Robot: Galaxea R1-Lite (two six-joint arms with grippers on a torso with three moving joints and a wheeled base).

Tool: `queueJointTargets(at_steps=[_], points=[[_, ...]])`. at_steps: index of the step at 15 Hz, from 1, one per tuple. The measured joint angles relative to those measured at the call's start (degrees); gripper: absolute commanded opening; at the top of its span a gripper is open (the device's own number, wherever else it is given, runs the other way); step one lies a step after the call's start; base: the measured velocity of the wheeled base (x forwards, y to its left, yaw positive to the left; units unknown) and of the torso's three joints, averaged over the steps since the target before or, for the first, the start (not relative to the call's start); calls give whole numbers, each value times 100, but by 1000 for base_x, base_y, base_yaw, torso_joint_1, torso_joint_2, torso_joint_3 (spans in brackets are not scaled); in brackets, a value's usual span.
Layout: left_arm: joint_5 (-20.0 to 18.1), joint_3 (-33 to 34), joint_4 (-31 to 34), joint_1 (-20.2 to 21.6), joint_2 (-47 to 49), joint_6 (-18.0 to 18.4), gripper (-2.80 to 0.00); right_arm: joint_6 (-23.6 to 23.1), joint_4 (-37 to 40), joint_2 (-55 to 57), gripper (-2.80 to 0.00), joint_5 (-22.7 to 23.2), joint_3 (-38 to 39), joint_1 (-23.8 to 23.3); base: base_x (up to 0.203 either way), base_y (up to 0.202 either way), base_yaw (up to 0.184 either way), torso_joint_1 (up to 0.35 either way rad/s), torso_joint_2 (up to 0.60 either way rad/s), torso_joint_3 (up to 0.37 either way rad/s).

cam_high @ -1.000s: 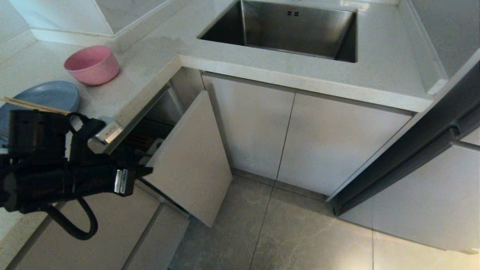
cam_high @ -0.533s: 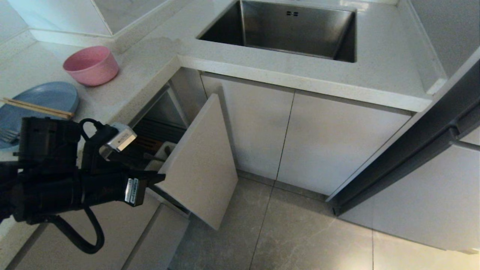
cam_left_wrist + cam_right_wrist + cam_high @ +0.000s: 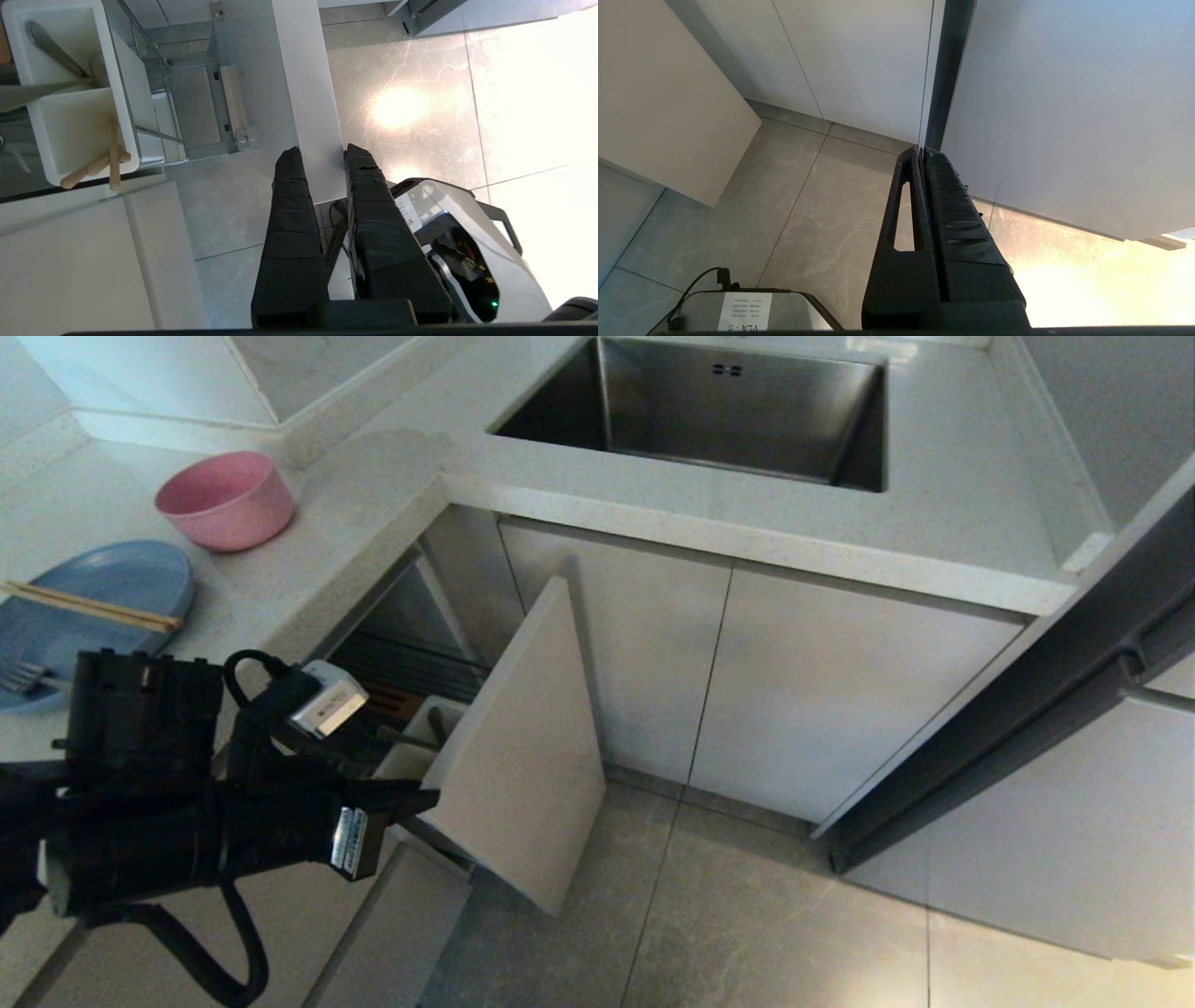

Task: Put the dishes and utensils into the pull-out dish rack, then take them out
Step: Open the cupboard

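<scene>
My left gripper (image 3: 420,798) (image 3: 322,154) is shut on the near edge of the beige panel front (image 3: 527,747) (image 3: 303,84) of the pull-out dish rack, which stands partly pulled out from under the counter. Behind the panel sits the white utensil box (image 3: 425,728) (image 3: 70,116), with a grey metal handle (image 3: 51,46) in one compartment and light wooden sticks (image 3: 100,165) in the other. On the counter to the left, the pink bowl (image 3: 224,499) stands beyond the blue plate (image 3: 103,588). Chopsticks (image 3: 93,607) and a fork (image 3: 23,677) lie on the plate. My right gripper (image 3: 920,150) hangs shut and empty above the floor.
The steel sink (image 3: 709,411) is set in the counter at the back. White cabinet doors (image 3: 794,681) face the grey tiled floor (image 3: 747,924). A drawer front (image 3: 392,933) lies below the rack. A dark-edged door (image 3: 1027,700) juts out at the right.
The rack has slid further out of the cabinet, its panel moving right and toward me. My left gripper has travelled with it, still shut on the panel edge.
</scene>
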Motion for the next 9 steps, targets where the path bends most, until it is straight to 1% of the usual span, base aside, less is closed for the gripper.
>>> queueJointTargets(at_steps=[2, 6, 9], points=[[30, -9, -11, -253, -9, -17, -280, 0, 1, 0, -280, 0, 0, 0, 0, 0, 0, 0, 0, 0], [-48, -45, 52, -1001, 5, -1, -280, 0, -5, 0, -280, 0, 0, -1, 0, 0, 0, 0, 0, 0], [-28, -77, 8, -1350, 71, -1, -280, 0, -5, 0, -280, 0, 1, -4, 0, 0, 0, 0, 0, 0]])
